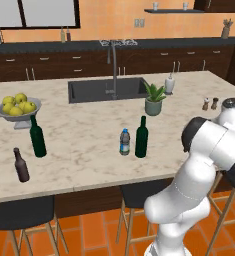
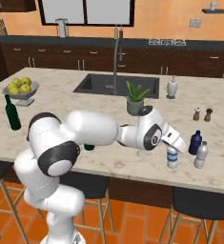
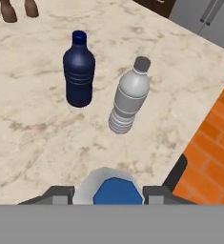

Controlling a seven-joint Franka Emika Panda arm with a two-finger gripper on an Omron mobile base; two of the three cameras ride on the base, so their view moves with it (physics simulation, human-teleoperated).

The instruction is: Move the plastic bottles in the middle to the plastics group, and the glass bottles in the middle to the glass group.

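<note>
Clamped between the claw's (image 3: 108,193) fingertips (image 3: 58,194) is a clear plastic bottle (image 2: 172,157), standing on the marble bench (image 2: 132,162) near its front edge. Just beyond stand the deep-blue bottle (image 3: 78,76) and pale translucent bottle (image 3: 129,97). Mid-bench remain another water bottle (image 1: 124,142) beside a green wine bottle (image 1: 141,138).

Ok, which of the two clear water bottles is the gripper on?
The water bottle beside the deep-blue bottle, held in the gripper. The other bottle stands mid-counter by a green wine bottle.
</note>
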